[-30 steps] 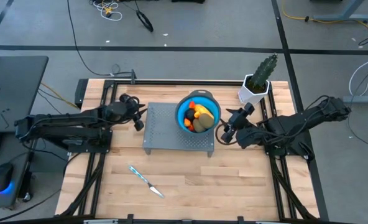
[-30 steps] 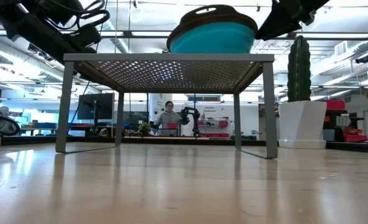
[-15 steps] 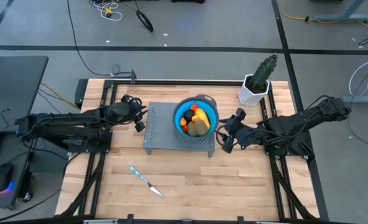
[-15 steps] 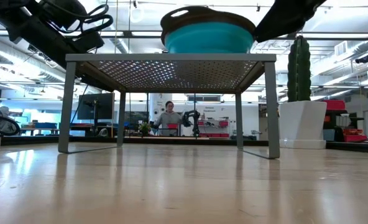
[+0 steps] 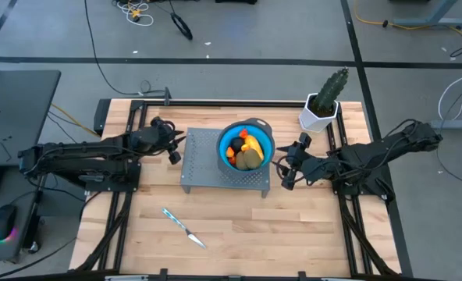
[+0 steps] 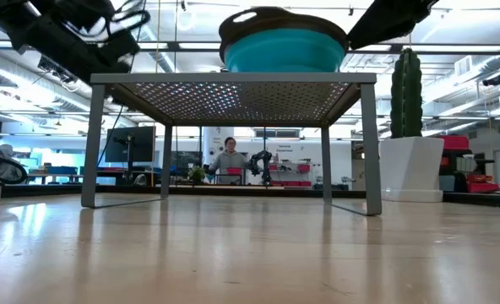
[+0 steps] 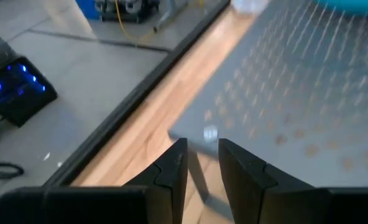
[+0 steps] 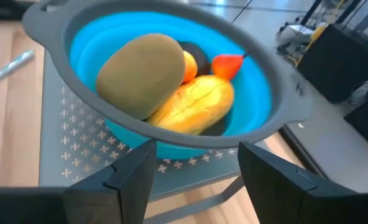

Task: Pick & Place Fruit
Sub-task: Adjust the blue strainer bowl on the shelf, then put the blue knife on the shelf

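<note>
The fruit (image 5: 245,151) lies in a round blue bowl (image 5: 225,140) with a grey rim. It shows as an olive-brown oval (image 8: 143,71), a yellow-orange oval (image 8: 196,102), a dark round one (image 8: 196,57) and a small red-orange piece (image 8: 227,62). The bowl stands by its base on a grey perforated rack (image 5: 204,165). My right gripper (image 5: 287,173) is open just right of the bowl, fingers (image 8: 134,165) wide apart and short of its wall. My left gripper (image 5: 174,150) hovers at the rack's far left corner (image 7: 174,134), a narrow empty gap between its fingers.
A slim knife (image 5: 184,226) with a light blue handle lies on the wood near the front left. A cactus in a white pot (image 5: 322,108) stands at the far right, behind my right arm. Bare wood stretches in front of the rack (image 6: 233,78).
The bowl has slid a little toward the table's left and near edges on the rack, then stayed put. My right gripper has turned at the wrist and drawn slightly back from the bowl's right side, its fingers staying wide apart.
</note>
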{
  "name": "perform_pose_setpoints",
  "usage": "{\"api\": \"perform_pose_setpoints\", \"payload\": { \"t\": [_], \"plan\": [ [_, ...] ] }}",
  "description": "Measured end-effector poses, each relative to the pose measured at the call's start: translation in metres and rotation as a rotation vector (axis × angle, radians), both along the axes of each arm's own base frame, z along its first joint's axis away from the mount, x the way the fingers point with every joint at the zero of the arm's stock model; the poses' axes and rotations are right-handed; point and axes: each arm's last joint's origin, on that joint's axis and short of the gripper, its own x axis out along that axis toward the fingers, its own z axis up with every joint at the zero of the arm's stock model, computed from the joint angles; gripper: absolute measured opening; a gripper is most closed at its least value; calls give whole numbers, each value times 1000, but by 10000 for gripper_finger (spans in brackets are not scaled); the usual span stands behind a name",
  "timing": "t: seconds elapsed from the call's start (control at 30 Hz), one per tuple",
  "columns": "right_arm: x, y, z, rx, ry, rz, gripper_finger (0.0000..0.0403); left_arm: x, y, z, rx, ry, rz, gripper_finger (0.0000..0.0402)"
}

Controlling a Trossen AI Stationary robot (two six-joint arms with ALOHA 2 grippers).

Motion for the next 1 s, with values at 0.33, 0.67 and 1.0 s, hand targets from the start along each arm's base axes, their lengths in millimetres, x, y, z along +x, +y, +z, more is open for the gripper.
{"api": "perform_pose_setpoints", "payload": {
  "t": [0.33, 0.67, 1.0],
  "plan": [
    [-22, 0, 23, 20, -129, 42, 238, -24, -11, 52, 14, -198, -165, 98],
    [-24, 9, 25, 5, -129, 100, 238, -29, -43, 79, -47, -317, -674, 98],
    [-26, 15, 25, -12, -120, 145, 238, -12, -94, 72, -52, 28, -886, 98]
  ]
}}
